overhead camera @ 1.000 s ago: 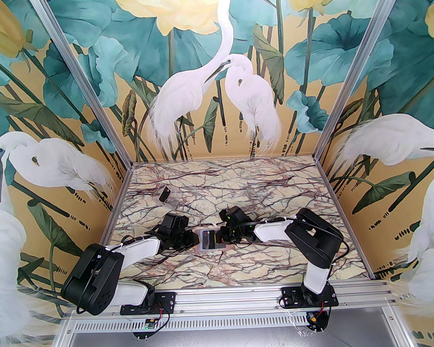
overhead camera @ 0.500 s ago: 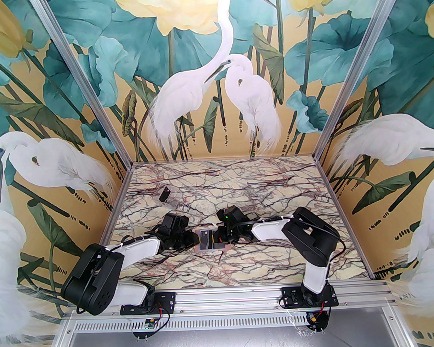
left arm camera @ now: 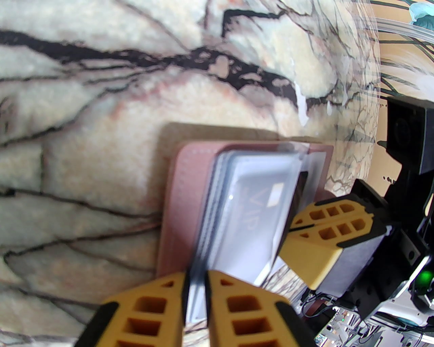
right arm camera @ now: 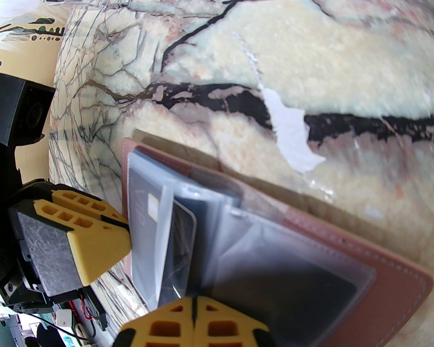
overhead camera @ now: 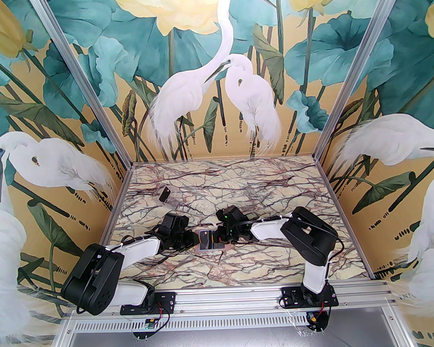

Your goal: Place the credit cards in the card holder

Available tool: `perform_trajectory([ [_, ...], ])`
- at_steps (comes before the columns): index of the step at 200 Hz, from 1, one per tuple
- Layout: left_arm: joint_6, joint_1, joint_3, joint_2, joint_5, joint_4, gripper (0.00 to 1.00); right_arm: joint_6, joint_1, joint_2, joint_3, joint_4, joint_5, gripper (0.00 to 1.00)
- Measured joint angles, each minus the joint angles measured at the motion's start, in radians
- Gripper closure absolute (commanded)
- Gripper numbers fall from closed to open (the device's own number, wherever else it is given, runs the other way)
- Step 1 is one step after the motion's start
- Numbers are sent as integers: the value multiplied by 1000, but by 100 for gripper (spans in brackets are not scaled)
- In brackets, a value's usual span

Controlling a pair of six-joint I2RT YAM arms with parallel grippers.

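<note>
While open, card holder partly inside left gripper.

The top external view is brightly and evenly lit from above. Soft, short shadows are cast under the arms onto the marble table, and the wall rails are slightly bowed toward the frame edges.

In the left wrist view the left half of the table is blurred, and strong barrel distortion is seen at the right edge. The fingers of the left gripper at the bottom are out of focus. The clear sleeves are hazed by reflected light.

In the right wrist view a white glare patch is seen right of centre. The black card is smeared by reflections, and a narrow shadow is cast along the upper edge of the card holder.
</note>
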Motion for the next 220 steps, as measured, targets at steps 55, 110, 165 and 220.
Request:
perform_trajectory([
  [55,0,0,0,0,0,2,79,-29,17,-113,-6,-70,84,94],
  [110,0,-2,0,-2,2,3,76,-28,17,-107,-5,-64,81,95],
  [165,0,-2,0,-2,2,5,76,-28,17,-21,3,-48,51,96],
  [220,0,-2,0,-2,2,5,76,-28,17,-38,3,-53,52,97],
])
